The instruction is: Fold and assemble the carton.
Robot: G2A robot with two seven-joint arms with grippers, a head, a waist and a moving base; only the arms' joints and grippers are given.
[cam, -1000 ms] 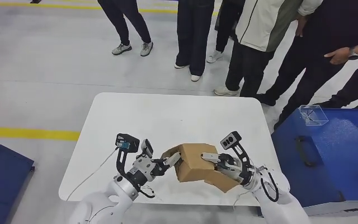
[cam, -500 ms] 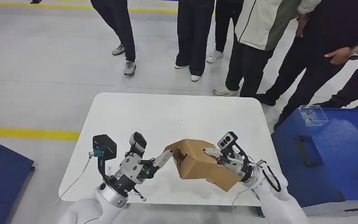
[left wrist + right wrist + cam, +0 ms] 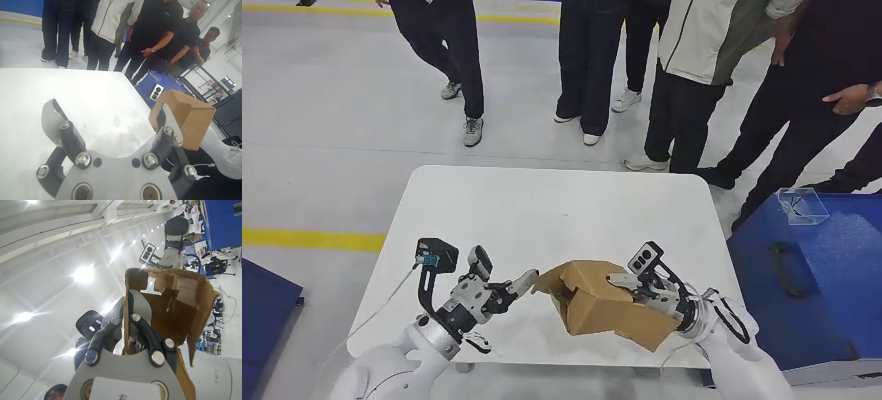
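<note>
L gripper (image 3: 106, 109) is gaping wide, gripping nothing. One ribbed fingertip (image 3: 160, 115) is sitting just beside a flap of the carton (image 3: 602, 300); can't tell if touching. R gripper (image 3: 126, 313) is clamping a carton wall, one finger inside, one outside. Carton is brown corrugated cardboard w/ ragged edges, half-formed. It's tilting over near edge of the white table (image 3: 542, 210), betw. both grippers.

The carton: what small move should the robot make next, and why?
Probably shift the open left gripper a little toward the carton, so that its near corner comes between the fingers. The right gripper is shut on one carton wall, but the left one grips nothing; one finger stands just beside that corner.
</note>
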